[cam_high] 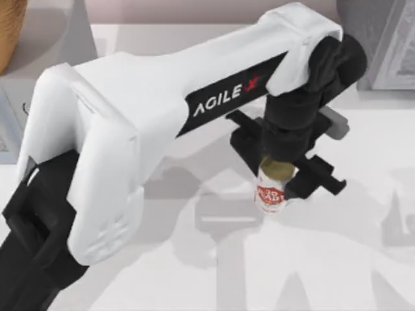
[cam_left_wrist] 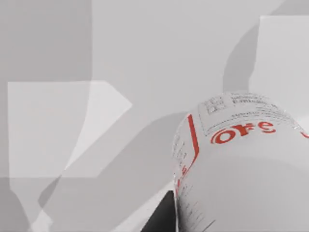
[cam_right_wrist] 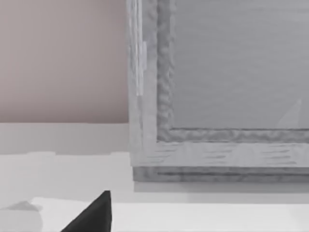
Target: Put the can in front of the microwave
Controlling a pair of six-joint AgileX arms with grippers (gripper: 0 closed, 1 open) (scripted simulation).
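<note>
My left jaws [cam_high: 283,173] pinch small white can with red label and dull gold top [cam_high: 272,189], right of middle, upright, low over white counter [cam_high: 337,259]. Grey box [cam_high: 389,45] far right. Right jaws: empty.

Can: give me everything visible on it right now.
The can is a small cylinder with a white side, red printed label and dull gold-olive round top. It is held upright just above the white table, right of centre in the top view. The left gripper is down over it, fingers on either side. The left wrist view shows its side close up, with red lettering and fine print.
</note>
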